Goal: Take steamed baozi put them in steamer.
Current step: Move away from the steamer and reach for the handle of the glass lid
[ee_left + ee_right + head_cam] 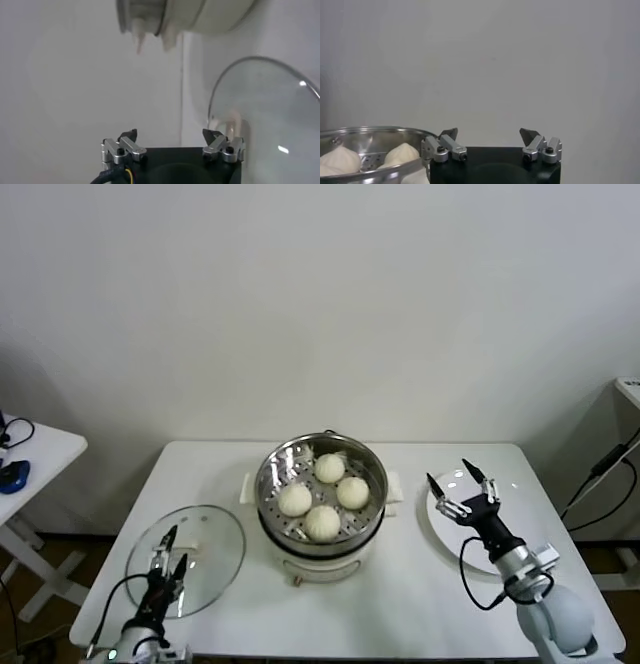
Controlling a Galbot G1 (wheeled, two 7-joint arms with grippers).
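Several cream-white steamed baozi (322, 522) lie on the perforated tray inside the shiny steel steamer (275, 469) at the table's middle. Two of them (402, 152) and the steamer's rim (370, 131) show in the right wrist view. My right gripper (461, 485) is open and empty, raised over the flat white plate (522, 490) to the right of the steamer; its jaws (489, 133) stand wide apart. My left gripper (170, 551) is open and empty, raised at the front left over the round glass lid (210, 536). The left wrist view shows its jaws (170, 135) apart, the lid (270, 110) and the steamer's white base (210, 15).
The white plate holds nothing. A small white side table (40, 449) with a blue object (12, 476) stands at far left. Black cables (605, 474) hang beside white furniture at far right. A white wall rises behind the table.
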